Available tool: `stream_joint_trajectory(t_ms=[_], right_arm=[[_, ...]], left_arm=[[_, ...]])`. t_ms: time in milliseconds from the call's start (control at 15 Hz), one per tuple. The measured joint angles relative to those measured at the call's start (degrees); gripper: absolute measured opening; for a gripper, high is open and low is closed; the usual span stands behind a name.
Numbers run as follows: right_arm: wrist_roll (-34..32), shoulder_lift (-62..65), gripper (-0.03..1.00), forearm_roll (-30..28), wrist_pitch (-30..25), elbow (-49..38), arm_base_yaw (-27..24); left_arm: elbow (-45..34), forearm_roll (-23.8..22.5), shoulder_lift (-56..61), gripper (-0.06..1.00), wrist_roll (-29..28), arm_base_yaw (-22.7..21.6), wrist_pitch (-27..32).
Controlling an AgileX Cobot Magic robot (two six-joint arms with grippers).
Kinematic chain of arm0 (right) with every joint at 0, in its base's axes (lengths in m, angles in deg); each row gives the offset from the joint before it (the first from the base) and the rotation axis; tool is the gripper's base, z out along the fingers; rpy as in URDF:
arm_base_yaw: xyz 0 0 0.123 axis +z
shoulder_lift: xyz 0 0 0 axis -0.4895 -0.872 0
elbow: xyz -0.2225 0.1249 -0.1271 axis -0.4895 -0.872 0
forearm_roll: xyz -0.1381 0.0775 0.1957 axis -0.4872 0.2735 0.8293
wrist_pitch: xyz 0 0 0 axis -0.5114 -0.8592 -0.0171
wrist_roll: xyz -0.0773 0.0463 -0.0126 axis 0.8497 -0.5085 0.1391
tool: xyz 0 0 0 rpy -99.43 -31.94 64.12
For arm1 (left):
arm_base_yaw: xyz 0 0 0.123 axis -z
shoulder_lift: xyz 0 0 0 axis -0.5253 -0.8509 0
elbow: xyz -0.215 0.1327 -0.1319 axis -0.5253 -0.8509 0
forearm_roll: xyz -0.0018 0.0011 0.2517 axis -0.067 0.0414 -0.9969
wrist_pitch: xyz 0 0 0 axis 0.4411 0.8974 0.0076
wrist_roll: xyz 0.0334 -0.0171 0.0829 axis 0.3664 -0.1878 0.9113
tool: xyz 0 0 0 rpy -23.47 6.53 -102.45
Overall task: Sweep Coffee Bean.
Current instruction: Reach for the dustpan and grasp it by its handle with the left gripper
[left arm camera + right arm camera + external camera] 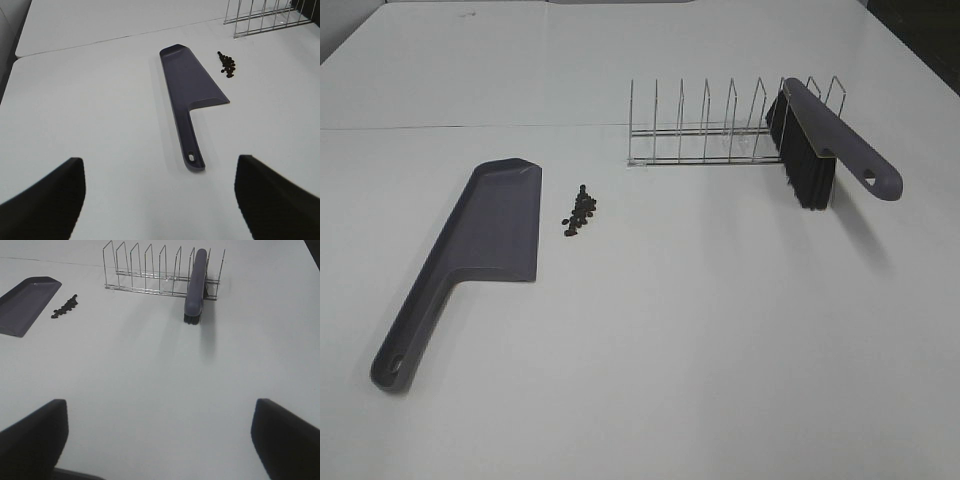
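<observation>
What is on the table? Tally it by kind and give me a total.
Dustpan: 1
Brush: 1
Wire rack: 1
Pile of coffee beans: 1 (single beans too small to count surely)
Total: 4

Our left fingers (47,200) and right fingers (287,440) are plain black wedges — broad, smooth — filling the lower frame corners.

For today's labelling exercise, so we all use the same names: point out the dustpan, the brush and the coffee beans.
dustpan (500,225), exterior high view, middle of the flat pan.
brush (807,172), exterior high view, on the black bristles.
coffee beans (582,209), exterior high view, middle of the cluster.
</observation>
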Motion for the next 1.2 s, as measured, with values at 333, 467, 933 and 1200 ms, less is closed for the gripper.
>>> stream_joint_trajectory(t_ms=[333,467,933,1200], right_arm=[[0.0,0.0,0.85,0.0,0.0,0.0,0.0],[0.0,0.0,0.85,0.0,0.0,0.0,0.0],[0.0,0.0,0.85,0.0,0.0,0.0,0.0],[0.0,0.0,0.85,0.0,0.0,0.0,0.0]], left_arm=[[0.0,0.0,0.0,0.76,0.0,0.0,0.0],[0.0,0.0,0.0,0.76,0.0,0.0,0.0],[0.0,0.0,0.0,0.76,0.0,0.0,0.0],[0.0,0.0,0.0,0.76,0.0,0.0,0.0]])
